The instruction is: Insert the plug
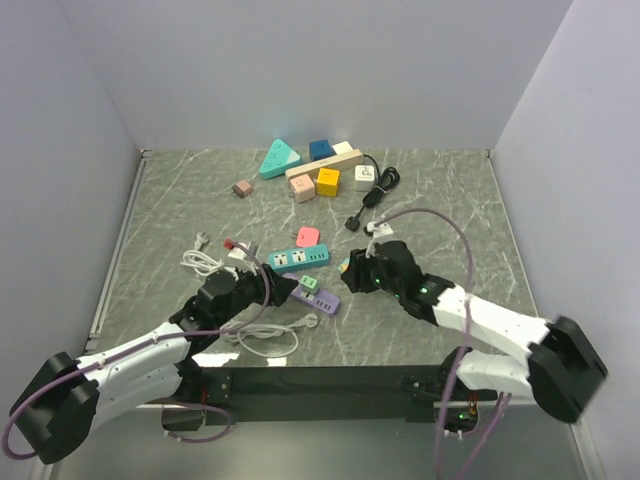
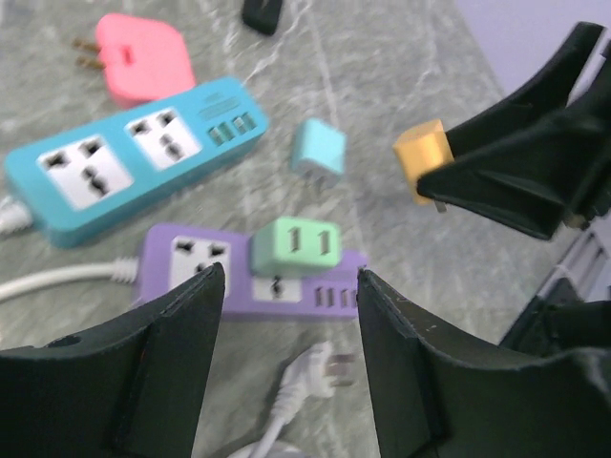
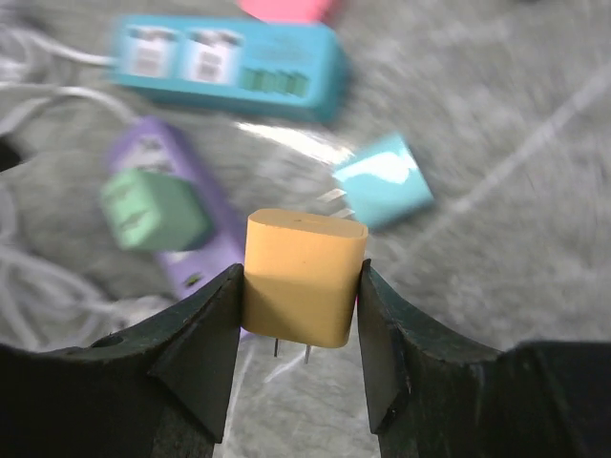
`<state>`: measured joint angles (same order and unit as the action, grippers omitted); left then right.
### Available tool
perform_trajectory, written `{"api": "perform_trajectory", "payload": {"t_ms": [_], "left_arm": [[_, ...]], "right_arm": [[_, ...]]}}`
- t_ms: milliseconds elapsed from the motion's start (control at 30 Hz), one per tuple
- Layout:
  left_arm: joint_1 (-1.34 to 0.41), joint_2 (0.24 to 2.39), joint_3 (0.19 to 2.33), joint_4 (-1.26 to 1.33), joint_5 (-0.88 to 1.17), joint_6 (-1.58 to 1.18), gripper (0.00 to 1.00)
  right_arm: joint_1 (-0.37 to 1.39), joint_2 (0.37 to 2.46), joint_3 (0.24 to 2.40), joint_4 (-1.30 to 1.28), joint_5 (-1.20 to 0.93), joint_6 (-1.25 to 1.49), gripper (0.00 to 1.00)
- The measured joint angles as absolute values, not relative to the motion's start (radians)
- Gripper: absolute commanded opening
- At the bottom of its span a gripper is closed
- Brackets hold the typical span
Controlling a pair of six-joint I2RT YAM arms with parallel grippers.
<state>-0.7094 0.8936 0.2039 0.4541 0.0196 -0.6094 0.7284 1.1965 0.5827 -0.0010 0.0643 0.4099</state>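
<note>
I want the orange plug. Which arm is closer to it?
Right. The right gripper grips the orange plug; the left gripper hangs open by the purple strip, apart from it.

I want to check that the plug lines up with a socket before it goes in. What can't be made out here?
- Right wrist view: the purple power strip and teal power strip are motion-blurred, so the socket holes are unreadable.
- Right wrist view: prongs of the orange plug show only as tips.
- Top view: that plug is too small and largely hidden by the right hand.
- Left wrist view: fingers of the left hand cover the purple power strip's near edge.
</note>
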Motion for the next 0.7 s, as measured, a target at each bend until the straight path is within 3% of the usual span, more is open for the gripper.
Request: {"api": "perform_trajectory", "payload": {"t_ms": [233,700], "left_arm": [[-0.712,0.891,0.309,0.437,0.130,-0.644,0.64],[-0.755,0.947,0.376,0.421,0.320,-0.701,0.65]], "right_arm": [[0.752,0.977,0.485,0.123,-0.107,0.224,0.15],[0.866,0.978,0.471,0.160,-0.212,0.103,0.14]]}}
